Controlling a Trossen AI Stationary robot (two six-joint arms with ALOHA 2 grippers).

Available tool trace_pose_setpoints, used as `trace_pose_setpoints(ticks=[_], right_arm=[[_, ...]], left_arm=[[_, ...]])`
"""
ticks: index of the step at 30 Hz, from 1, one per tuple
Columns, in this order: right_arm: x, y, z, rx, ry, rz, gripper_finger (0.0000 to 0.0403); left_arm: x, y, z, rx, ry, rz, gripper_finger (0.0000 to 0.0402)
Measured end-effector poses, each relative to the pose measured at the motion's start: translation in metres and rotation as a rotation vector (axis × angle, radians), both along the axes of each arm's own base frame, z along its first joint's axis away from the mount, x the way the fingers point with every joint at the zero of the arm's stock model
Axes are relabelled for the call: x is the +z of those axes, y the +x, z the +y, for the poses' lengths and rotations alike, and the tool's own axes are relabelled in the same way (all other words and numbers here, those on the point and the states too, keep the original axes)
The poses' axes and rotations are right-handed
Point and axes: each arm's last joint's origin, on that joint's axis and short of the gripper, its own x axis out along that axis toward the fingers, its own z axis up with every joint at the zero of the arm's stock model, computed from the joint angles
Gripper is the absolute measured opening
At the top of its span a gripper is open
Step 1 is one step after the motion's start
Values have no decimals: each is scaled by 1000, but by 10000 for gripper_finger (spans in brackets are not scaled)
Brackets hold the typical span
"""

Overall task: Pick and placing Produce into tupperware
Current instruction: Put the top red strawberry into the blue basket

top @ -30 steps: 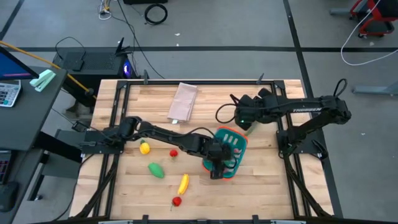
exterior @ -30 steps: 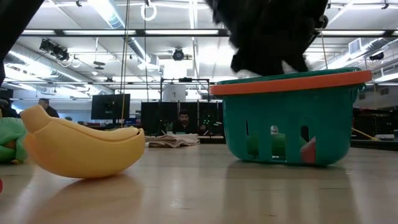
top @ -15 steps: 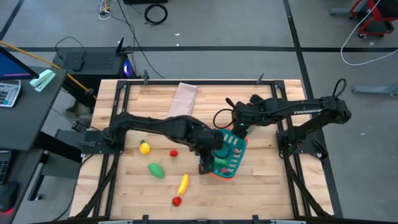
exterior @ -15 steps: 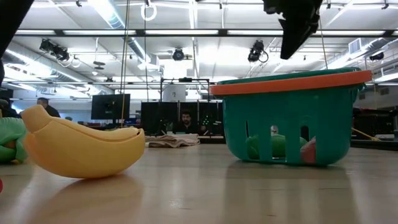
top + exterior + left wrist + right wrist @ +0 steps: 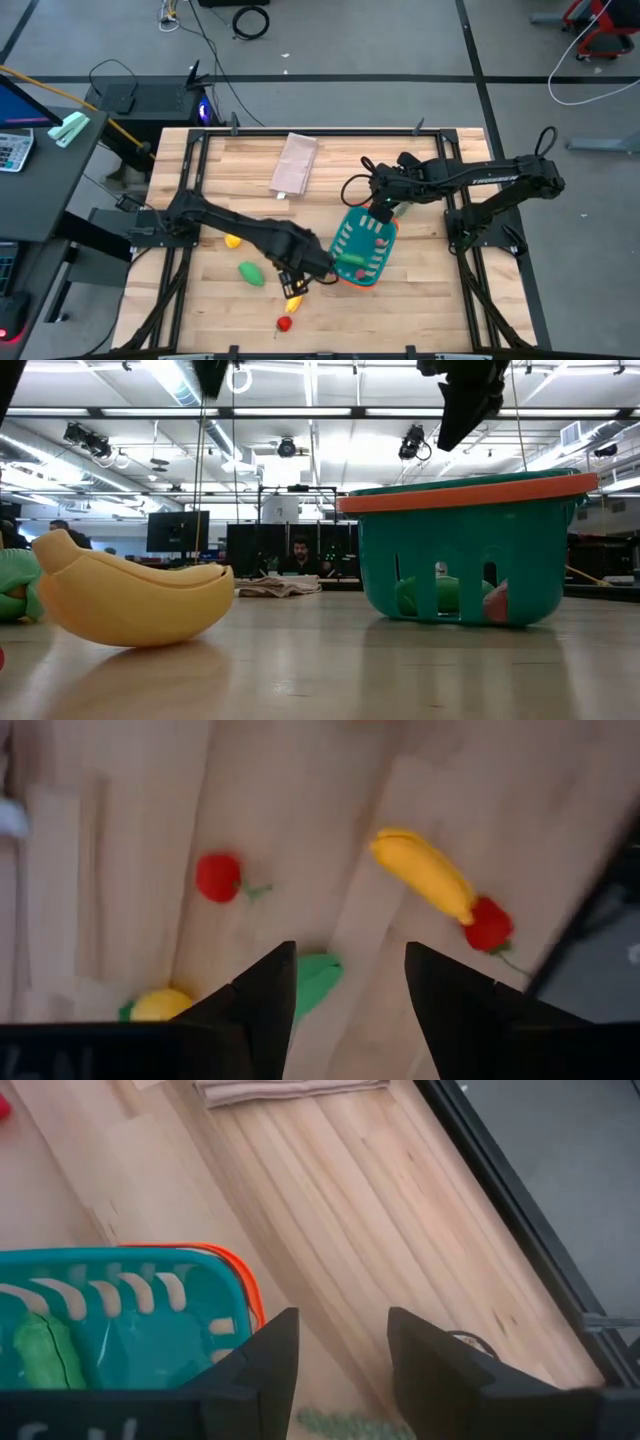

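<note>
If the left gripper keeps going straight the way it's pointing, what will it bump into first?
Probably the green pod: it lies right between the open fingers of the left gripper, above the wooden table. Depth is hard to judge, so it may just meet bare wood.

Left arm stretched high across the table, left gripper (image 5: 293, 283) held with fingers parted, nothing gripped, right arm reached inward, right gripper (image 5: 381, 211) held parted, empty

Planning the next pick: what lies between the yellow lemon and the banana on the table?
In the high view, a green pod lies between the lemon and the banana, on bare wood.
</note>
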Motion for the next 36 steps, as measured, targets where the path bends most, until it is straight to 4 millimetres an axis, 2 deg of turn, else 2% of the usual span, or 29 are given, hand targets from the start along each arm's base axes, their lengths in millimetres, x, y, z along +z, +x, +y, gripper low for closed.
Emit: trace_pose_setpoints(ticks=[5, 8, 14, 18, 30, 36], right_arm=[[0, 0, 2, 4, 1, -1, 163], [0, 0, 2, 0, 3, -3, 163], [0, 0, 2, 3, 2, -1, 163], [0, 0, 2, 3, 2, -1, 163], [0, 0, 2, -1, 2, -4, 163], [0, 0, 2, -62, 28, -36, 163]], left_arm=[[-45, -7, -4, 126, 58, 132, 196], [-74, -9, -5, 128, 72, 160, 192], [-106, -21, -1, 62, 136, 238, 182], [-113, -25, 1, 8, 148, 272, 183], [-115, -15, 1, -256, 192, 177, 179], [-115, -15, -1, -359, 186, 177, 178]])
